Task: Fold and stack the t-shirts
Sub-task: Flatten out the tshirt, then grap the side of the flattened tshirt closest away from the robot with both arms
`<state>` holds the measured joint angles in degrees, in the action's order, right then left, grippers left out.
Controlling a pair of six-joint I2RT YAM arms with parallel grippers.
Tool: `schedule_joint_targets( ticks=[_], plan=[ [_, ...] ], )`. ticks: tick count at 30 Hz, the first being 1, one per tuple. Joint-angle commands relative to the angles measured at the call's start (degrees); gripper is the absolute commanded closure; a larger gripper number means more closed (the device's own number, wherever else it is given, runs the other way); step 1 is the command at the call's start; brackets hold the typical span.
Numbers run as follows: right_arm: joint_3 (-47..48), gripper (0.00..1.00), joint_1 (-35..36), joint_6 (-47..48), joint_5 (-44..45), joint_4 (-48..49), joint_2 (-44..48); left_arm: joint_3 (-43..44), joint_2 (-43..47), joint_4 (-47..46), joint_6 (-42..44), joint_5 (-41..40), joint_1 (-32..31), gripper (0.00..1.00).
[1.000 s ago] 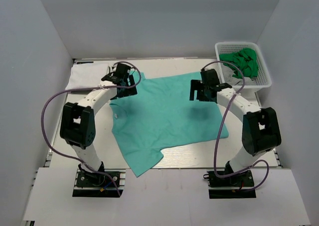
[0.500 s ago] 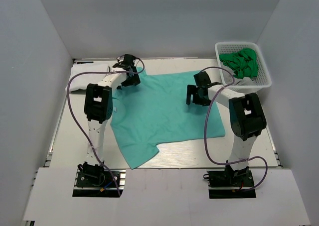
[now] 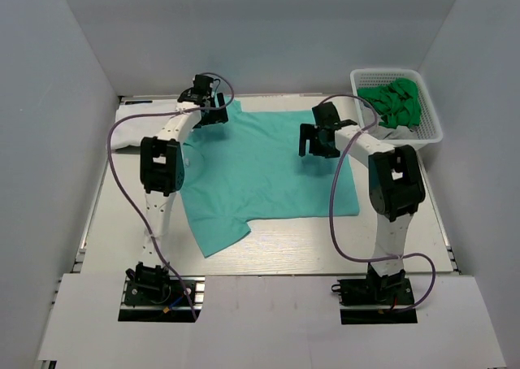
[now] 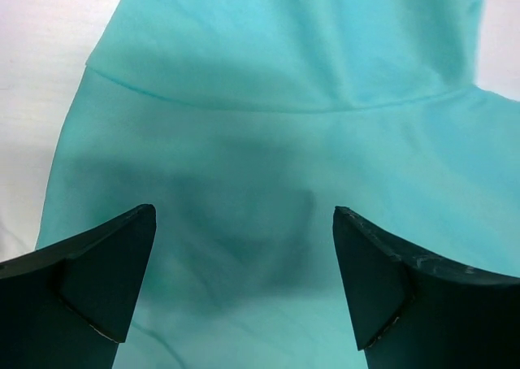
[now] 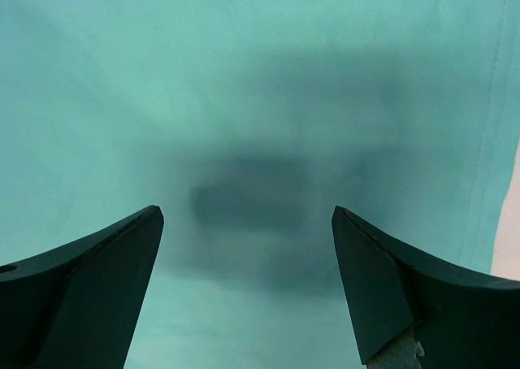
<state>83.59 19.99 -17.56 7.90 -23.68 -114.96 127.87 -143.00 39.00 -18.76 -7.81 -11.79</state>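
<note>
The light teal-mint t-shirt (image 3: 264, 170) lies spread open and mostly flat across the middle of the table (image 3: 284, 251); its neck end points left and its straight stitched hem runs down the right side; one short sleeve (image 3: 218, 239) juts toward the near-left, with soft wrinkles around it; the white t-shirt (image 3: 130, 129) lies as a low, compact bundle at the far-left corner, just beside the teal one's far-left sleeve.
</note>
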Motion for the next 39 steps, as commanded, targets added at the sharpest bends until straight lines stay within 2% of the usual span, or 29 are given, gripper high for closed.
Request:
schedule_joint_targets(
  ticks=[1, 2, 6, 7, 9, 10, 11, 12, 13, 14, 16, 20, 24, 28, 33, 35, 39],
  plan=[
    [0.26, 0.1, -0.04, -0.28, -2.09, -1.11, 6.49, -1.29, 10.7, 3.79, -0.12, 0.53, -0.25, 0.0],
    [-0.79, 0.1, -0.21, -1.58, -2.54, -0.58, 9.11, -3.49, 16.47, 5.63, -1.35, -0.44, -0.25, 0.0],
    [-10.61, 0.1, -0.3, -7.11, -2.81, 0.3, 17.3, -15.62, 28.61, 17.05, -11.37, -2.04, -0.78, 0.0],
    [-14.12, 0.1, -0.39, -8.01, -2.89, 0.56, 21.83, -18.25, 31.26, 19.33, -13.3, -2.03, -0.78, 0.0],
    [-19.57, 0.1, -0.21, -11.24, -2.89, 1.18, 24.94, -28.34, 37.24, 23.13, -15.95, -2.64, -1.82, 0.0],
    [-21.17, 0.1, -0.47, -11.79, -2.72, 1.36, 29.66, -32.21, 44.23, 23.74, -16.65, -0.38, -2.53, 0.0],
    [-24.58, 0.1, -0.39, -13.45, -2.54, 1.44, 31.18, -41.47, 48.13, 23.75, -17.18, 2.69, -2.53, 0.0],
    [-27.84, 0.1, -0.39, -14.77, -1.93, 1.62, 34.42, -46.61, 52.25, 21.84, -17.18, 7.5, -2.53, 0.0],
    [-29.26, 0.1, -0.3, -15.56, -1.75, 1.71, 37.41, -51.45, 60.21, 20.86, -17.71, 9.81, -2.53, 0.0],
    [-30.67, 0.1, -0.39, -16.88, -1.4, 1.71, 38.65, -60.63, 63.69, 19.72, -17.71, 12.45, -3.06, 0.0],
    [-34.98, 0.1, -0.21, -18.46, -0.44, 1.19, 42.26, -69.46, 68.97, 20.75, -19.03, 15.01, -3.58, 0.0],
    [-38.67, 0.1, -0.39, -19.0, 1.5, -0.05, 47.97, -77.48, 78.54, 25.5, -22.35, 17.39, -4.99, 0.0],
    [-39.29, 0.1, -0.3, -18.65, 3.17, -1.19, 49.56, -86.9, 81.48, 20.16, -26.39, 23.35, -7.19, 0.0],
    [-39.03, 0.1, -0.48, -19.61, 6.5, -3.56, 50.18, -92.62, 79.72, 15.94, -29.57, 24.16, -10.61, 0.0],
    [-39.91, 0.1, -0.65, -19.97, 8.08, -3.82, 50.71, -90.53, 72.28, 13.47, -30.81, 16.87, -13.52, 0.0],
    [-39.73, 0.1, -0.48, -20.23, 8.35, -4.53, 50.45, -90.52, 69.1, 12.86, -31.42, 14.77, -14.14, 0.05],
    [-39.91, 0.1, -0.74, -20.76, 10.29, -6.72, 50.09, -91.04, 64.61, 11.18, -31.42, 13.7, -15.19, 0.22]
  ],
)
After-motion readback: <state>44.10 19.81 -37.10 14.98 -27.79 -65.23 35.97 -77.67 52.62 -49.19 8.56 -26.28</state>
